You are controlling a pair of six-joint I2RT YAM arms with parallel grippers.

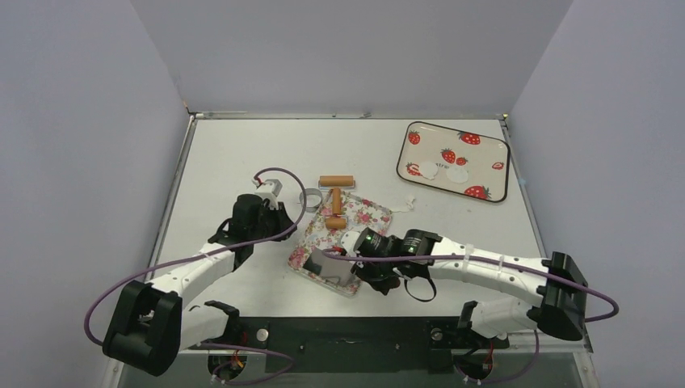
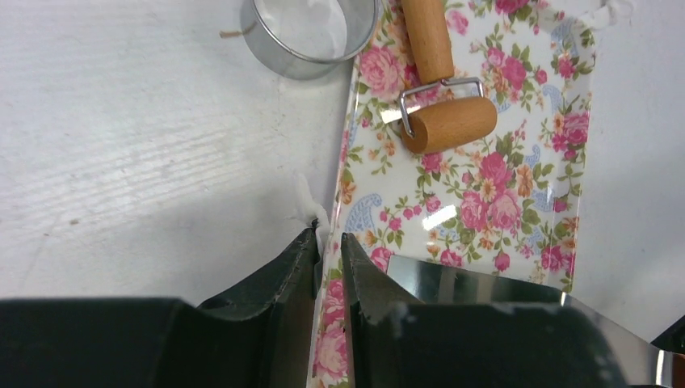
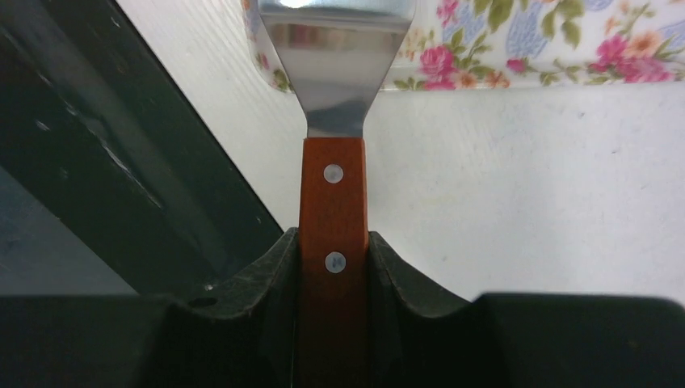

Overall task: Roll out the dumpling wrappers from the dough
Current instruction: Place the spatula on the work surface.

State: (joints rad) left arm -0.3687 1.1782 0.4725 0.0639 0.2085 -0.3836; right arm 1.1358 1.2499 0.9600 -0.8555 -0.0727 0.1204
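Nearest the overhead camera, the left arm [image 1: 186, 279] and right arm [image 1: 493, 271] reach inward over the white tabletop [image 1: 226, 153]. Left fingers [image 1: 279, 215] sit at the left rim of the floral tray [image 1: 365, 215]; right fingers [image 1: 361, 260] are at its near corner, holding a spatula [image 1: 334, 267]. A wooden roller [image 1: 337, 181] lies across the tray's far end, with a metal ring [image 1: 308, 199] just left of it. Two dumpling wrappers [image 1: 428, 170], flat white discs, rest on the strawberry tray [image 1: 485, 147] at far right, well apart from the arms.

Left wrist view: left fingers [image 2: 309, 255] nearly closed, hovering above the floral tray's rim. A small whitish scrap of dough [image 2: 305, 198] clings to the rim just ahead of them. Roller [image 2: 448, 121] on the tray, ring [image 2: 275, 56] on the tabletop beside it, spatula [image 2: 485, 283] blade at lower right.

Right wrist view: right fingers [image 3: 279, 271] clamped on the spatula [image 3: 333, 194] by its red-brown handle; the blade reaches over the floral tray [image 3: 565, 48] corner.
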